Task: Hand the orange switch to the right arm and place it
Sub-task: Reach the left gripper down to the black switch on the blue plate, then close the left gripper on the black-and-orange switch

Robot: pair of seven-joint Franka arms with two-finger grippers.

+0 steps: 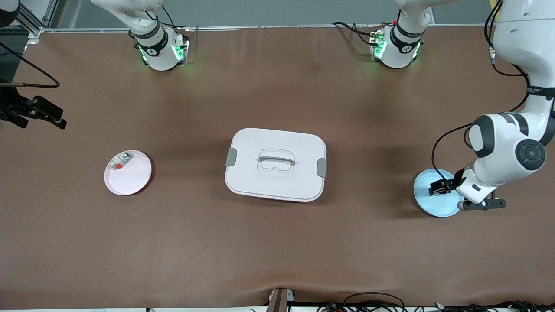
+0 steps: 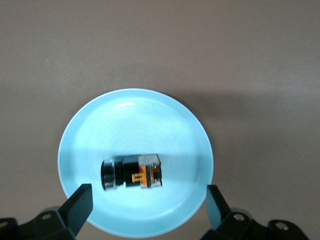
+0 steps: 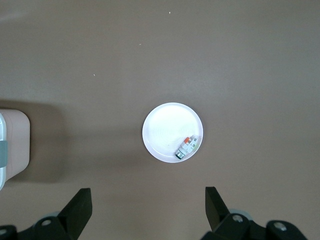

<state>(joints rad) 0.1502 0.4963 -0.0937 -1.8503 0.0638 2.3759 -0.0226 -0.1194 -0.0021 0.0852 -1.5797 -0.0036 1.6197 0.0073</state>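
Observation:
The orange switch point(image 2: 132, 172), a small black boxy part with orange on top, lies on its side on a light blue plate point(image 2: 70, 135) at the left arm's end of the table point(image 1: 427, 195). My left gripper point(image 2: 147, 210) hangs open just above that plate, its fingers wide apart at the plate's rim and touching nothing. In the front view the left hand covers the switch. My right gripper point(image 3: 147, 210) is open and empty, high over the right arm's end of the table.
A white plate point(image 1: 130, 180) point(image 3: 162, 130) at the right arm's end holds a whitish-grey component with a red-orange part point(image 1: 119, 161) point(image 3: 186, 146). A white lidded box with a handle point(image 1: 275, 164) sits at the table's middle.

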